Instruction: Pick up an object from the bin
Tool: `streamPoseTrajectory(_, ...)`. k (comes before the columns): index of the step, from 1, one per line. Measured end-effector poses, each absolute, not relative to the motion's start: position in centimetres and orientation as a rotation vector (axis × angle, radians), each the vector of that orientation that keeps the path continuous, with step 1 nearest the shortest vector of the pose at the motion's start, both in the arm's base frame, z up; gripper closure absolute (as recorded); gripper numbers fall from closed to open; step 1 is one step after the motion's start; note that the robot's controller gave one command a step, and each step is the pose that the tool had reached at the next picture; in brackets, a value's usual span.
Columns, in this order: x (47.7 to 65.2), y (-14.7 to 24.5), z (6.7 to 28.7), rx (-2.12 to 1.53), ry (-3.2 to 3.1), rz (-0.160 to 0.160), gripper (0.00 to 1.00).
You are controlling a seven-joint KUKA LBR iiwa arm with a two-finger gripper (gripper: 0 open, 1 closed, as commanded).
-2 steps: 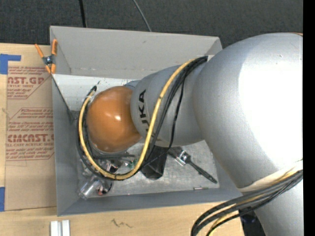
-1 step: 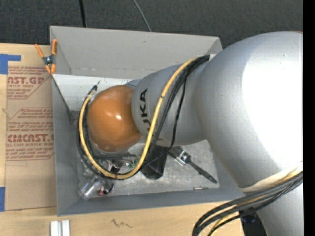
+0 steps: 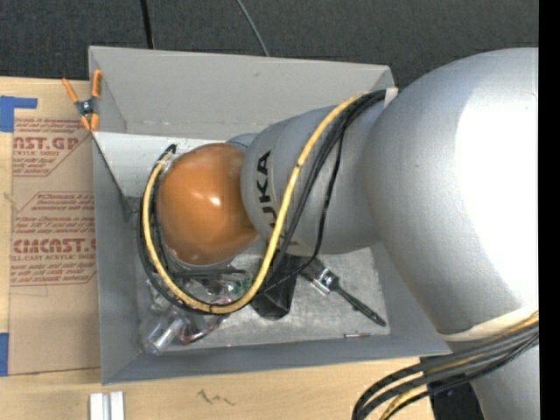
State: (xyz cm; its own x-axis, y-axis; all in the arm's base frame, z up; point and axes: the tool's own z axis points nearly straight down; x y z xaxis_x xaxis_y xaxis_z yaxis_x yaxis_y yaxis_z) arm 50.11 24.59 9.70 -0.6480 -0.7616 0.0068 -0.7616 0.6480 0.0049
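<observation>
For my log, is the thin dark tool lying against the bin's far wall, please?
No, the tool lies by the near wall of the bin.

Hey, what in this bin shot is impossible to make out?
- Most of the bin floor: camera view, covered by the orange wrist cover and the grey arm.
- Slender black tool: its upper left end runs under the arm.
- Shiny clutter in the near left corner: partly under the cables, kind unclear.

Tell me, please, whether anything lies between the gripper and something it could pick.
Cannot tell: the arm's orange cover hides what lies under the gripper. The slim dark tool lies partly covered to its right.
</observation>
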Motion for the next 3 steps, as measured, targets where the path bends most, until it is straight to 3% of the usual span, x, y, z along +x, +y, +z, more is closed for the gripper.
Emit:
streamPoseTrajectory(1,50.3,24.7,11.9,1.318,-2.851,-0.002,1.0)
streamPoseTrajectory(3,50.2,24.7,14.0,1.318,-2.849,-0.001,1.0)
